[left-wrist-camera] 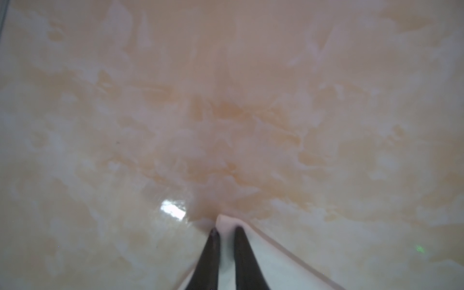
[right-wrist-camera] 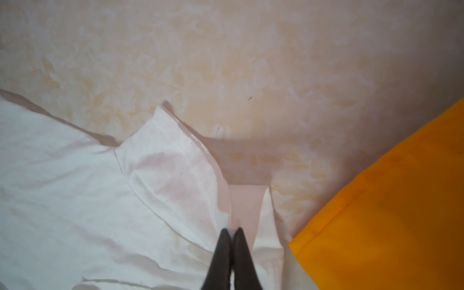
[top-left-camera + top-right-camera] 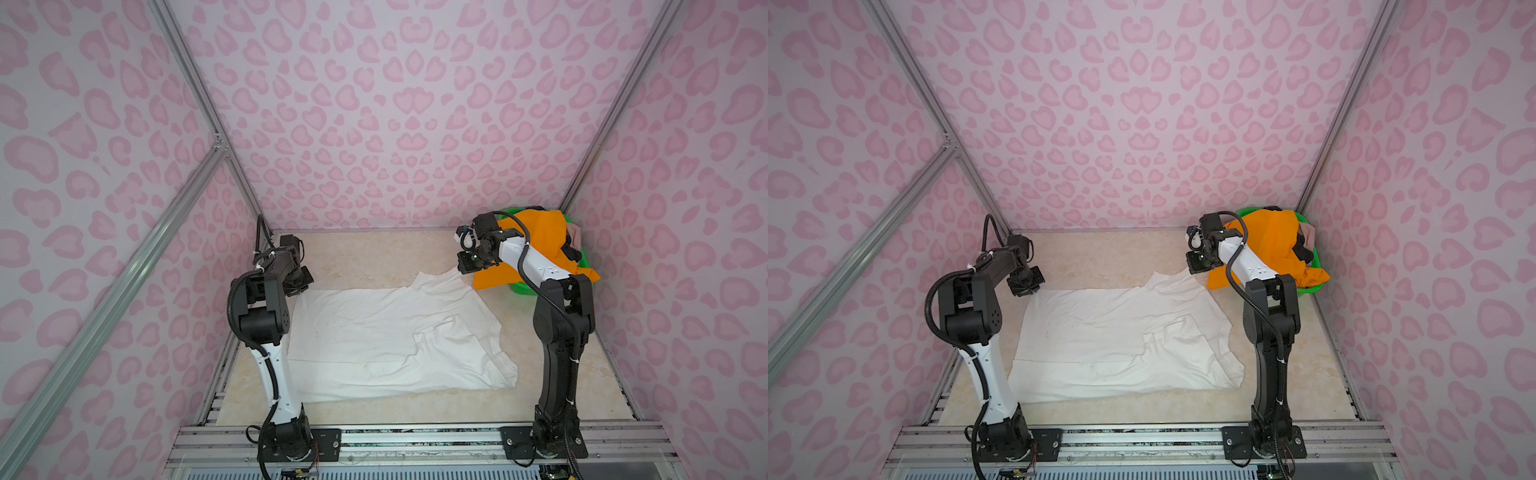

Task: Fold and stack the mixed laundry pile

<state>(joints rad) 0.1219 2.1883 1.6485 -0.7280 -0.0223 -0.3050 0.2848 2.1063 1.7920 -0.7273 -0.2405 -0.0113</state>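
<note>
While the white T-shirt [image 3: 374, 332] lies spread across the middle of the worktop [image 3: 365, 253], the left jaws pinch its far left corner [image 1: 227, 222] and the right jaws, pressed together, pinch its far right corner, which rises slightly off the surface. Orange shorts [image 3: 540, 245] drape over the green basket [image 3: 519, 289] at the worktop's far right corner, with a black piece [image 3: 1303, 249] and a beige-pink piece [image 3: 1310, 233] tucked beside them.
</note>
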